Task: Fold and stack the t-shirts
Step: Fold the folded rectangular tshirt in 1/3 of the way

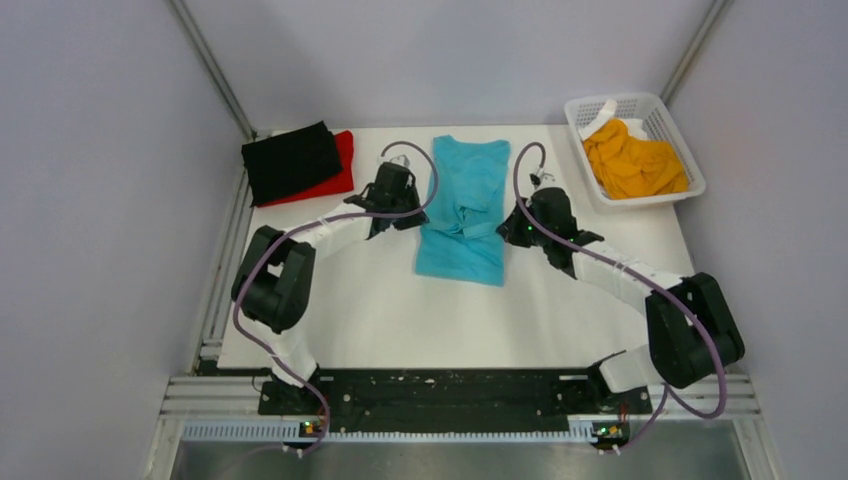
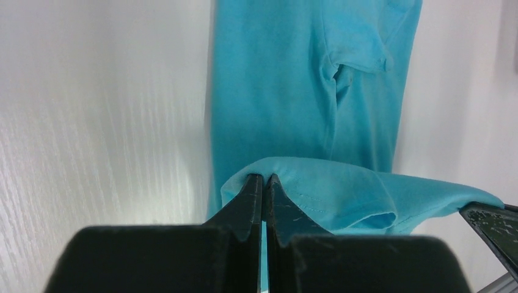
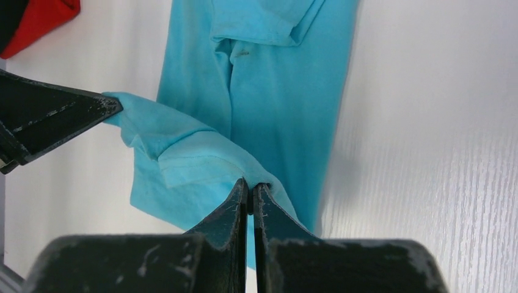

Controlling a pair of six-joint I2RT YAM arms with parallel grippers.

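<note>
The turquoise-blue t-shirt (image 1: 463,205) lies lengthwise at the table's middle, its sides folded in. My left gripper (image 1: 410,222) is shut on the shirt's left edge (image 2: 305,183), and my right gripper (image 1: 507,232) is shut on its right edge (image 3: 201,152). Between them a band of the cloth is lifted off the table. The left gripper's fingers (image 3: 49,119) show at the left of the right wrist view. A black t-shirt (image 1: 290,160) lies folded on a red t-shirt (image 1: 342,160) at the back left. The orange-yellow t-shirt (image 1: 635,160) is bunched in the basket.
The white mesh basket (image 1: 590,110) stands at the back right corner. White walls close in the table on three sides. A metal rail (image 1: 225,270) runs along the table's left edge.
</note>
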